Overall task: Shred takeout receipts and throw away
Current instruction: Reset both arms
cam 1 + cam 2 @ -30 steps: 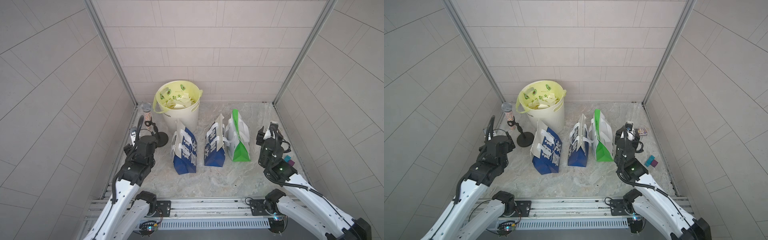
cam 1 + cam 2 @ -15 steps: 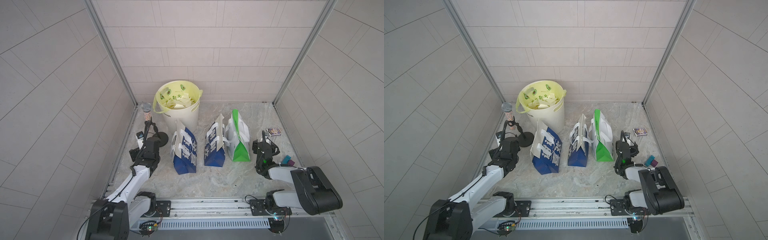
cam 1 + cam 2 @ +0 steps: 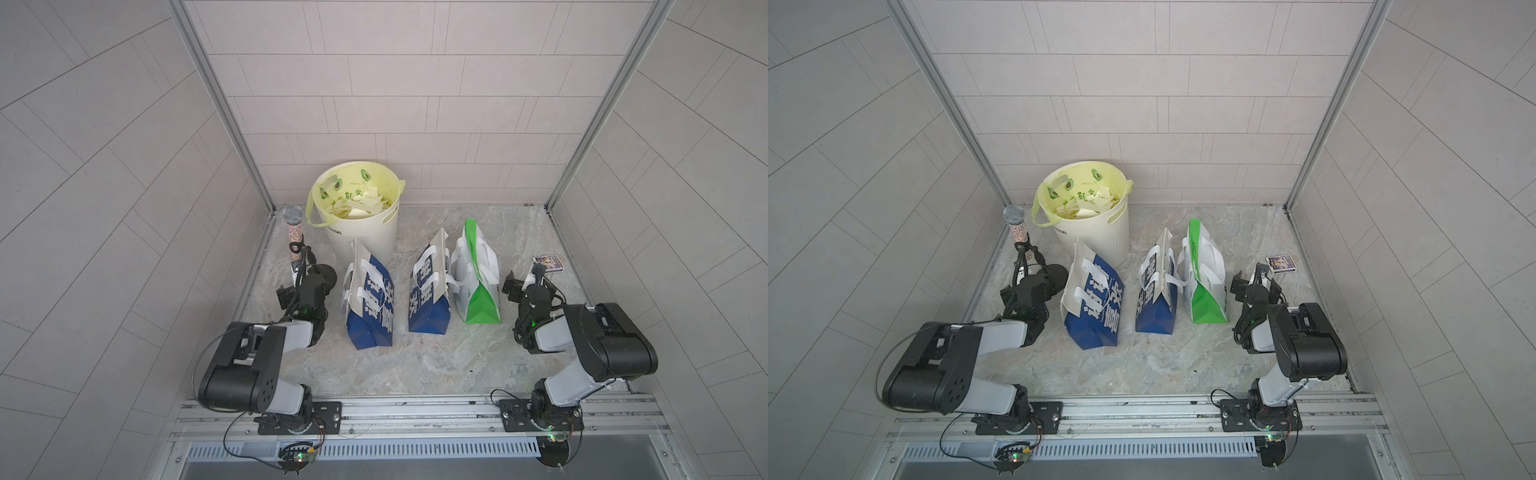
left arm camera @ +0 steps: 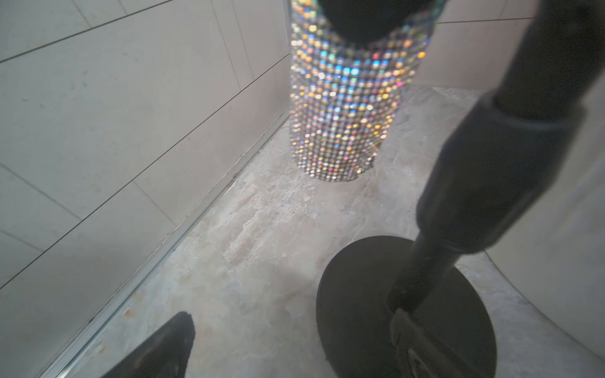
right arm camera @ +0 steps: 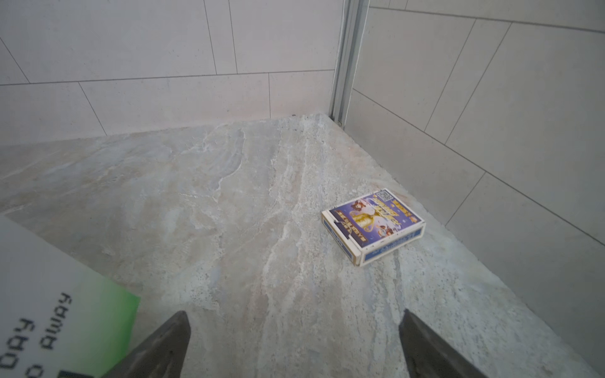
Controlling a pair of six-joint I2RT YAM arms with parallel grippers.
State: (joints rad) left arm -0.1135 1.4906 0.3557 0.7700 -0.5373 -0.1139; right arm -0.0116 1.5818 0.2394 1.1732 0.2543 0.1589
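The takeout receipts show only as torn white scraps [image 3: 358, 204] lying in the cream bin [image 3: 376, 237] with its yellow-green liner, seen in both top views [image 3: 1088, 204]. My left gripper [image 3: 301, 283] sits low at the left of the floor, open and empty, with one finger [image 4: 409, 340] over the black stand base [image 4: 357, 294]. My right gripper [image 3: 525, 280] rests low to the right of the green-and-white bag [image 3: 478, 286]. It is open with only bare floor between its fingertips [image 5: 294, 340].
Two blue bags [image 3: 370, 309] [image 3: 430, 301] stand in a row with the green-and-white one, in front of the bin. A glittery microphone [image 3: 294, 227] on its stand rises by the left wall. A small card box [image 5: 373, 224] lies near the right wall.
Both arms have folded back and down towards the front rail, and the grippers now sit low beside the bags. The right gripper's jaws have spread wider.
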